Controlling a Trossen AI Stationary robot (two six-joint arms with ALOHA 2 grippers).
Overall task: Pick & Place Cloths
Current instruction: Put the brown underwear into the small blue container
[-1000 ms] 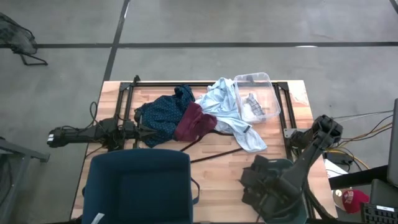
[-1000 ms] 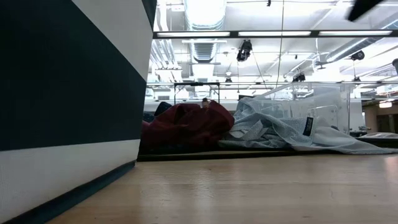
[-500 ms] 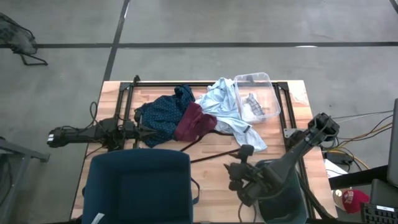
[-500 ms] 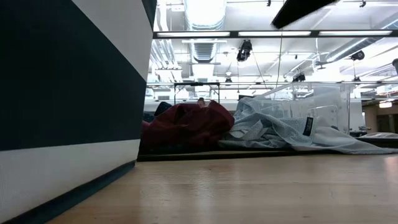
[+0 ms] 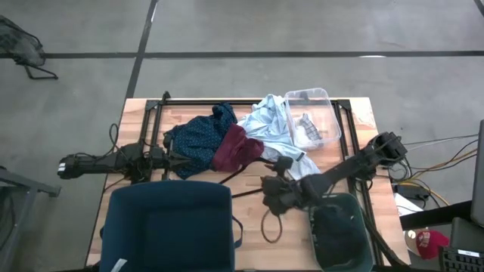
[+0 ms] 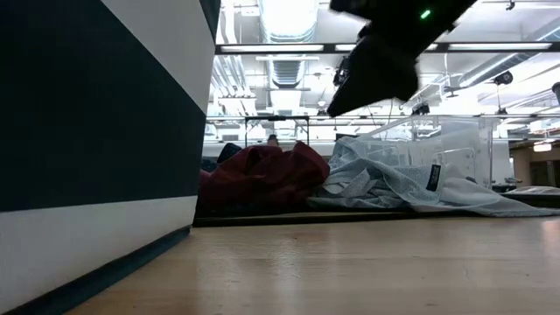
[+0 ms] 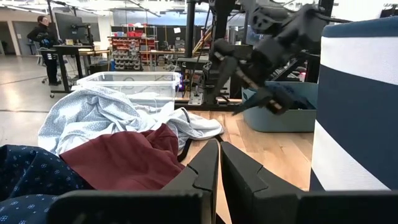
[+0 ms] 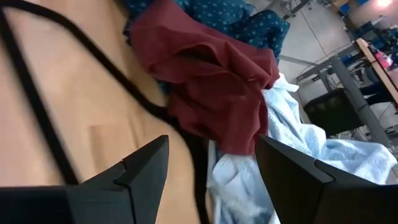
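Reaching in from the right, the right gripper (image 5: 274,183) is now hanging over the bare wood just short of the clothes pile, where a second ago it was back over the teal bin (image 5: 340,230). Its fingers (image 8: 140,171) are spread wide, holding nothing. Its wrist camera is looking past them at the maroon piece (image 8: 211,99), the navy dotted shirt (image 8: 249,18) beyond it and the pale blue-white shirt (image 8: 292,155) alongside, with the black wire hanger (image 8: 37,118) crossing the tabletop underneath. From above, the maroon piece (image 5: 236,147) is lying between the navy shirt (image 5: 198,140) and the pale shirt (image 5: 276,128), which is draping against the clear tub (image 5: 311,117) holding the small socks (image 5: 308,127). The left gripper (image 5: 168,161) is staying parked at the navy shirt's edge, fingers (image 7: 208,168) pressed together, empty. The table-level camera is showing the arm entering from overhead; before, it was barely in view.
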